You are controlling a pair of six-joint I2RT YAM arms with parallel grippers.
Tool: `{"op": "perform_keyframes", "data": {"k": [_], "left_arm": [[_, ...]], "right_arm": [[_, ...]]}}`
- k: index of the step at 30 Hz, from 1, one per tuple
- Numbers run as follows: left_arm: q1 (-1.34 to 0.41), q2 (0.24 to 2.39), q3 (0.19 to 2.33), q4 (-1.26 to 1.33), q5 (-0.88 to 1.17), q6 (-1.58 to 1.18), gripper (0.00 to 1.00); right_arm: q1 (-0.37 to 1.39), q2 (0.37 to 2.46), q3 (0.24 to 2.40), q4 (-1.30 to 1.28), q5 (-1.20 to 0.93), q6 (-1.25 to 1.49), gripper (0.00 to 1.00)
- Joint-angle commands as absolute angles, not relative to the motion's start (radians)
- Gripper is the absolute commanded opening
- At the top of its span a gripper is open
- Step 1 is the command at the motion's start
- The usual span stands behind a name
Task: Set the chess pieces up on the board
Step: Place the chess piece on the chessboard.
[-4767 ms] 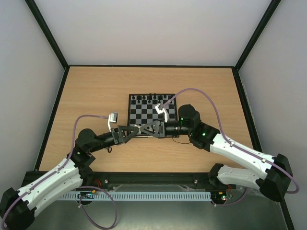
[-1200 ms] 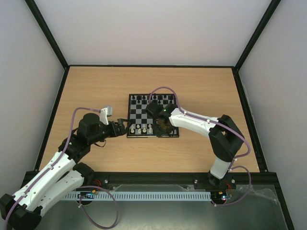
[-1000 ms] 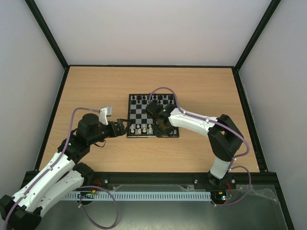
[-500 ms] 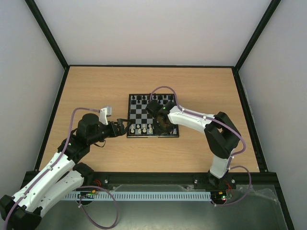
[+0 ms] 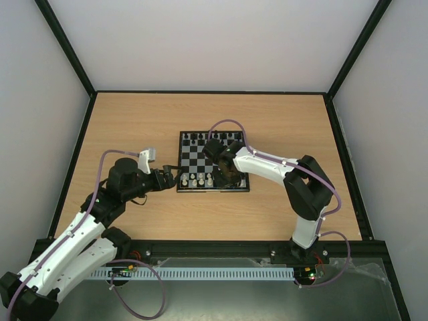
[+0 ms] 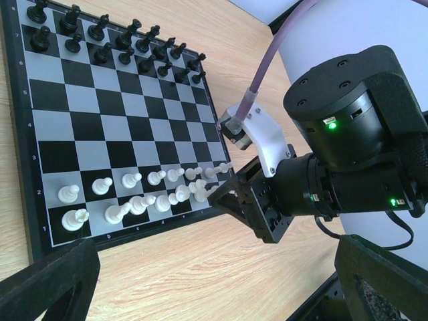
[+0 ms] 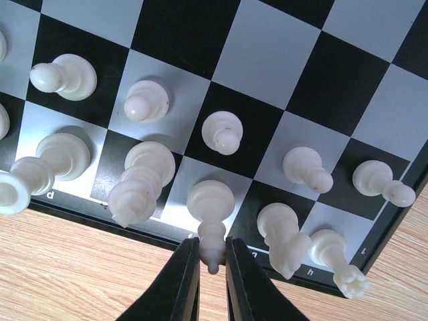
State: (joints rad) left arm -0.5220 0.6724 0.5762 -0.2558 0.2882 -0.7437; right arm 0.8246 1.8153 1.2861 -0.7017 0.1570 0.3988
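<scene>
The right hand (image 7: 212,253) still pinches a chess piece (image 7: 210,199) between its fingertips (near edge of the board (image 7: 281,47)); the left hand (image 6: 214,271) stays wide, unmoved.

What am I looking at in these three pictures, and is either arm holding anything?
Two white-and-black robot arms, left and right, are bolted at the near edge of a light wooden table. The overhead picture comes from a fixed camera above and behind them. The other two come from a camera on each wrist, looking along that arm's own fingers. On the table lies a small black-and-grey checked chessboard. Tiny black plastic chess figures stand on its two far rows, tiny cream-white plastic chess figures on the two near rows. The right end effector is closed on the top of one cream-white figure at the board's near edge. The left end effector is open, holding nothing, beside the board's near left corner.
</scene>
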Motion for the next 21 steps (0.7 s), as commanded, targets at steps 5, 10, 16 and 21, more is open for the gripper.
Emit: {"op": "perform_keyframes", "data": {"k": [5,10,16,21], "left_arm": [[-0.514,0.682,0.566,-0.238,0.306,-0.735,0.99],[-0.513,0.683,0.567,-0.236,0.307,-0.736,1.00],[-0.514,0.678,0.569,-0.244,0.303,-0.738,0.99],[-0.514,0.675,0.566,-0.248,0.296,-0.737,0.99]], "right_arm": [[0.821,1.822,1.305,-0.740,0.143,0.385,0.18],[0.822,1.813,1.320,-0.749,0.146,0.382,0.23],[0.822,1.770,1.338,-0.760,0.162,0.393,0.27],[0.822,1.712,1.343,-0.715,0.149,0.401,0.34]]}}
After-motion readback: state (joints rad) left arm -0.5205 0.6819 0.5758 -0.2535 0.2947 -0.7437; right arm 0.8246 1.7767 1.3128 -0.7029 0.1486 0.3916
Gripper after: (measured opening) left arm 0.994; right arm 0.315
